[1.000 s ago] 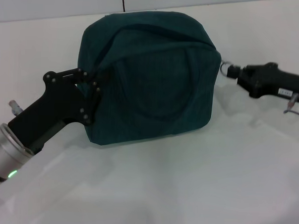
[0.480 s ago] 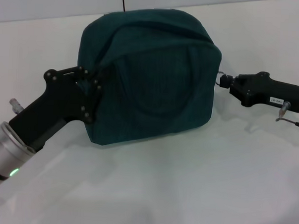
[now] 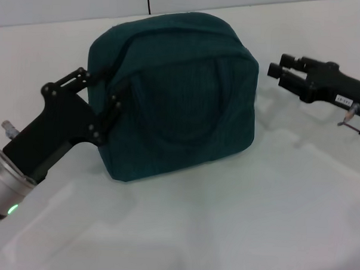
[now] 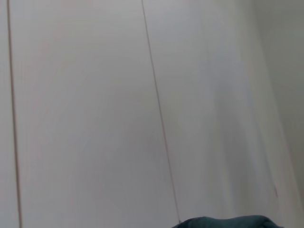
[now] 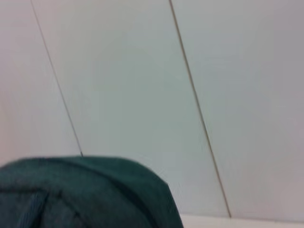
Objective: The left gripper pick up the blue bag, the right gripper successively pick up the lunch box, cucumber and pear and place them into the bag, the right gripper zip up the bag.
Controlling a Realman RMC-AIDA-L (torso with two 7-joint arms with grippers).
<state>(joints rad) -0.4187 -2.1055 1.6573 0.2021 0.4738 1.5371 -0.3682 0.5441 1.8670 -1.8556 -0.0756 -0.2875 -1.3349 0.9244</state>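
The blue bag [image 3: 182,93] stands upright on the white table, bulging, with its top closed. My left gripper [image 3: 104,102] is at the bag's left end, starting to open on the fabric there. Off the bag's upper right corner, my right gripper [image 3: 280,64] is open, a short gap away and touching nothing. The left wrist view catches only a sliver of the blue bag [image 4: 228,222]. More of the blue bag [image 5: 85,194] fills the low corner of the right wrist view. The lunch box, cucumber and pear are hidden from every view.
The white table [image 3: 224,220] stretches in front of and to the right of the bag. A pale panelled wall [image 3: 66,4] rises behind it. A thin cable [image 3: 356,128] hangs off the right arm.
My right gripper let go of the ring pull at the bag's right end, opened and drew back up and to the right. The bag and left gripper shifted slightly left.
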